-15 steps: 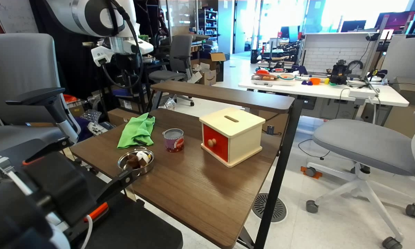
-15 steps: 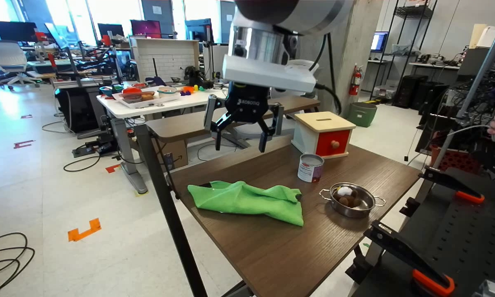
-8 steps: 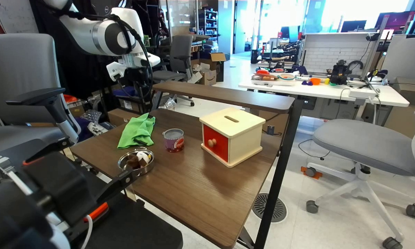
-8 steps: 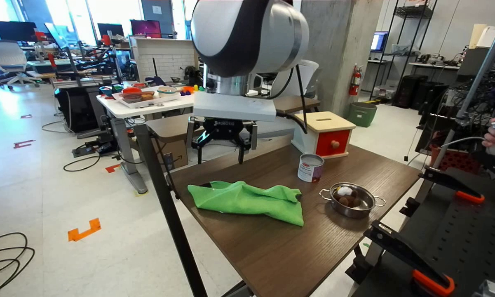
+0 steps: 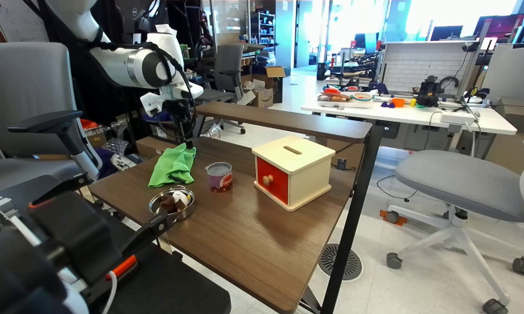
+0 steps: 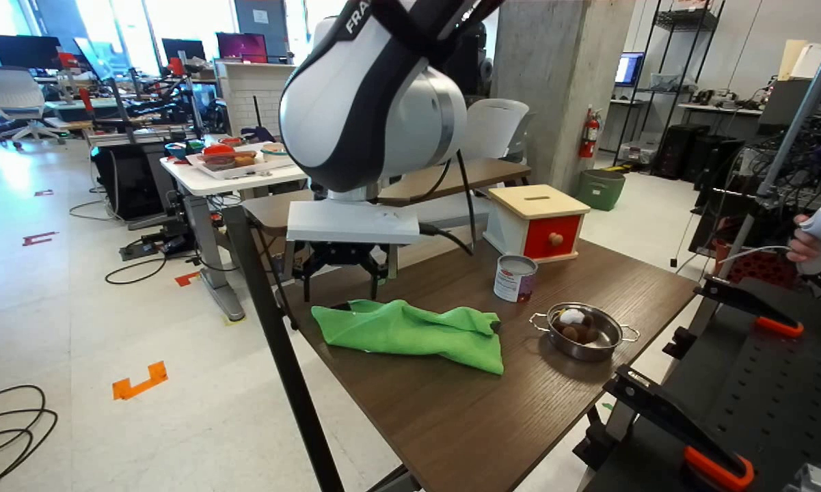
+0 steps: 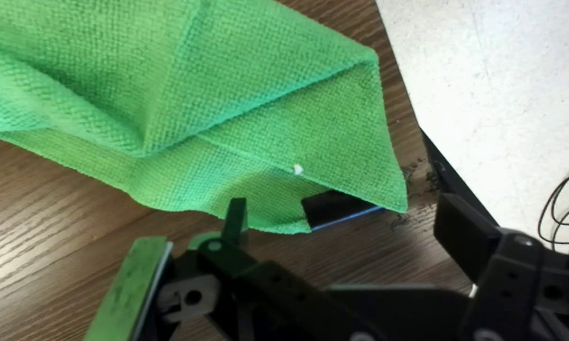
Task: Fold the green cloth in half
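Claw (image 6: pixel 340 292) spread | near green cloth (image 7: pixel 265 76) | pot (image 6: pixel 586 352) only in both exterior views

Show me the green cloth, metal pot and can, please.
Green cloth (image 7: pixel 199 90): in the wrist view, upper layer.
Metal pot (image 6: pixel 583 352): in an exterior view, outer wall.
Can (image 6: pixel 513 283): in an exterior view, label.

The green cloth (image 7: pixel 260 90) looks matt and nubbly, the table (image 6: pixel 465 417) smooth and wood-grained with a soft sheen, the near pot (image 6: pixel 581 350) shiny metal, and the far box (image 6: pixel 518 225) smooth pale wood.
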Controlling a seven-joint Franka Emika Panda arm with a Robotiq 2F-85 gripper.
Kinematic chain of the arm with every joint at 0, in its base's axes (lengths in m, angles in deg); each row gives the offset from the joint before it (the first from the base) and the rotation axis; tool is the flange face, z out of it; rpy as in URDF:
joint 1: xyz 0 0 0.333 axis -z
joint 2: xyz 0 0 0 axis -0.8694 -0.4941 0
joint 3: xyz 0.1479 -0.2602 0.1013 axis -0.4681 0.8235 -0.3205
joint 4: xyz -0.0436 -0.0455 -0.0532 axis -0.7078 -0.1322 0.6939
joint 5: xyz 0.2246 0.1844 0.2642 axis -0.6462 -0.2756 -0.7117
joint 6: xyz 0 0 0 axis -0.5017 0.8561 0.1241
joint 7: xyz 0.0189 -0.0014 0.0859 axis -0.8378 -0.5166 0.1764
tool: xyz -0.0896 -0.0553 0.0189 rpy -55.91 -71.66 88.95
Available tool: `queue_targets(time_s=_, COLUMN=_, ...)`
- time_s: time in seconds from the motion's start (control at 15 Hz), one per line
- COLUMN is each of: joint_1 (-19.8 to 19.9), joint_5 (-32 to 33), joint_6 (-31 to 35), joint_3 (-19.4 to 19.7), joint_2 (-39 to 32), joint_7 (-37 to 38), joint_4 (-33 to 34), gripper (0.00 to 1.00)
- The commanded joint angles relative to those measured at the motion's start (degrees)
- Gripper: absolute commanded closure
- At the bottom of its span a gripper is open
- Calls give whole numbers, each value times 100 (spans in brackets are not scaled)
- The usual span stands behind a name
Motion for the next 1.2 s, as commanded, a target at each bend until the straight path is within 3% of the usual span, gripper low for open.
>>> queue_targets(time_s=0.0, joint_1=-111, joint_5=145, joint_6=-448, joint_3=98, joint_2=-511, joint_7=183, joint_4=819, gripper=4)
queue_targets(time_s=0.07, joint_1=-117, joint_5=152, joint_6=-552, joint_3=97, joint_2=-593, joint_7=189, joint_4=950, gripper=28)
queue_targets(time_s=0.2, joint_1=-113, joint_5=170, joint_6=-764, joint_3=81, joint_2=-720, joint_7=169, joint_4=1177, gripper=35)
queue_targets(time_s=0.73, joint_1=-38, joint_5=251, joint_6=-1233, joint_3=11, joint_2=-721, joint_7=61, joint_4=1507, gripper=97)
queue_targets(time_s=1.13, joint_1=30, joint_5=151, joint_6=-935, joint_3=-13, joint_2=0, joint_7=-286, joint_4=656, gripper=100)
